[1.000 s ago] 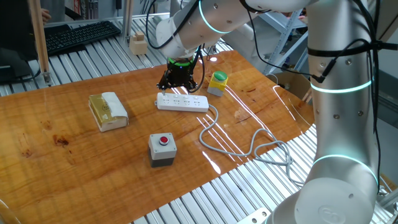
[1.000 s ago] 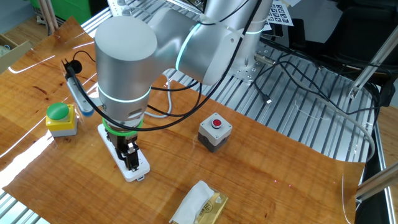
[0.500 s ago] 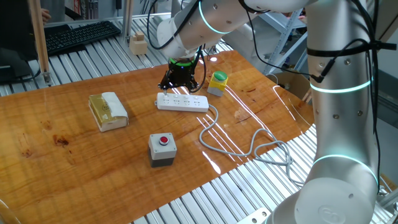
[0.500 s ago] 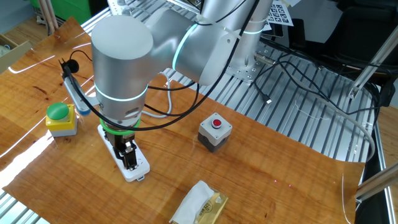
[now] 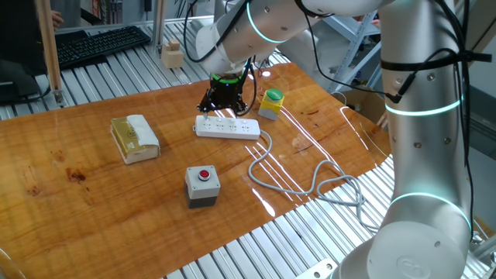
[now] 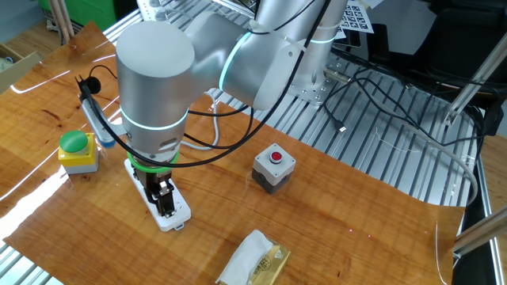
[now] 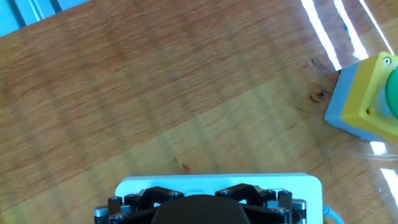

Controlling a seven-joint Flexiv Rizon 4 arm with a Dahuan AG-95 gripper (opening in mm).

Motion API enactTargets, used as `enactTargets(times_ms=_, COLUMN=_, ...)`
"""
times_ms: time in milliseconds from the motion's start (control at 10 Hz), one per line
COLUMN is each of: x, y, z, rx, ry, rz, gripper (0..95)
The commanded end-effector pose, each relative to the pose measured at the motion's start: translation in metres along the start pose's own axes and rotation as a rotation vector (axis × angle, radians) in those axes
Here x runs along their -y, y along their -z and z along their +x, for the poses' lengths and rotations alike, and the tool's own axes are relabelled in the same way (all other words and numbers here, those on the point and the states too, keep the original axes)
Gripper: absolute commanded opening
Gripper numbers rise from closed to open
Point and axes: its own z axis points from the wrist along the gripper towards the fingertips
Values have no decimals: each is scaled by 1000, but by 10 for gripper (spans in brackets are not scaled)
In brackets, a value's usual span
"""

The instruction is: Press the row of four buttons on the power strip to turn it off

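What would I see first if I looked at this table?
The big silver arm bends over the table, its gripper down on the white power strip. Beside the strip sits a green button. Nearer the front is a grey box with a red button.

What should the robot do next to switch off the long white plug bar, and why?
Probably ease the gripper straight down a little, onto the row of small buttons. It hangs low over the far end of the long flat white power strip, away from the grey-white cable, and points down. Whether it already touches the strip cannot be told.
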Motion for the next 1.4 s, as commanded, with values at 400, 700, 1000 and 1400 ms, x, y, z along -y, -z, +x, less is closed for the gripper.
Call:
enactTargets(times_ms=400, x=-2, y=-5, z=1, rx=10, ry=-4, rz=-3, gripper=950)
enactTargets(times_ms=700, x=-2, y=-4, z=1, rx=11, ry=-3, rz=0, gripper=950)
enactTargets(times_ms=1000, x=-1, y=-1, z=0, rx=-1, ry=4, rz=4, gripper=950)
enactTargets(times_ms=1400, x=0, y=-2, z=0, rx=-2, ry=2, rz=4, gripper=950)
